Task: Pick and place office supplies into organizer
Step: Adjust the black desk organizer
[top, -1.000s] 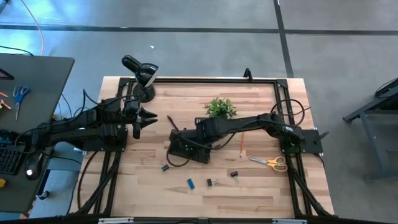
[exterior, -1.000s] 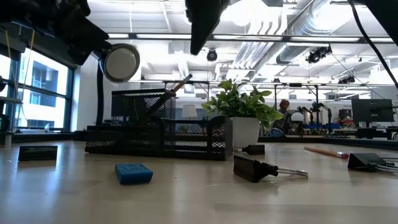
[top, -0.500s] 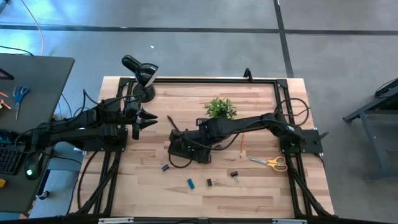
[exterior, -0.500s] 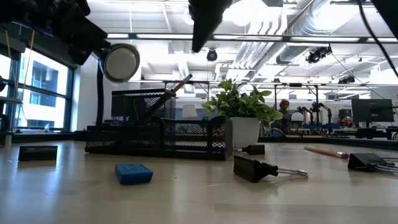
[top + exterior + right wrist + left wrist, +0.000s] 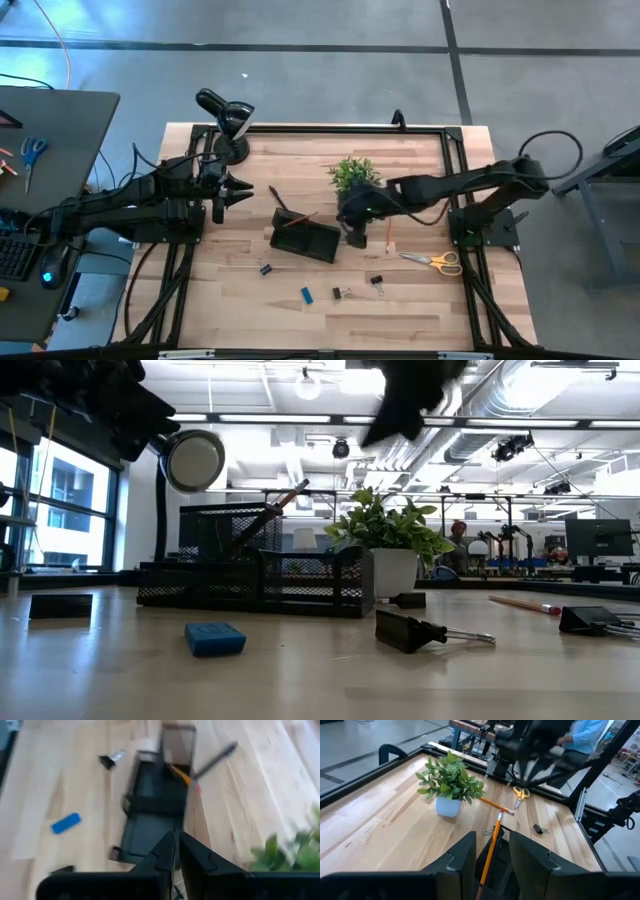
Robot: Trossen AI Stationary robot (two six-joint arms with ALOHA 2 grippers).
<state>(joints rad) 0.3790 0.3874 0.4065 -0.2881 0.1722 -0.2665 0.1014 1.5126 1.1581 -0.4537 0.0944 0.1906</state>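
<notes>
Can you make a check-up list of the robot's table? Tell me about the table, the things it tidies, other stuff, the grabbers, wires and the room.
Surface: wooden table, bare around the items.
Job's things: black organizer holds a pencil and a black pen; another pencil, yellow scissors, binder clips and a blue eraser lie on the table.
Clutter: potted plant; desk lamp at the back corner.
Grippers: left gripper partly open, holding nothing, beside the lamp; right gripper shut, empty, right of the organizer.
Cables: looped near the right arm's base.
Surroundings: side desk with blue scissors; a person far behind.
</notes>
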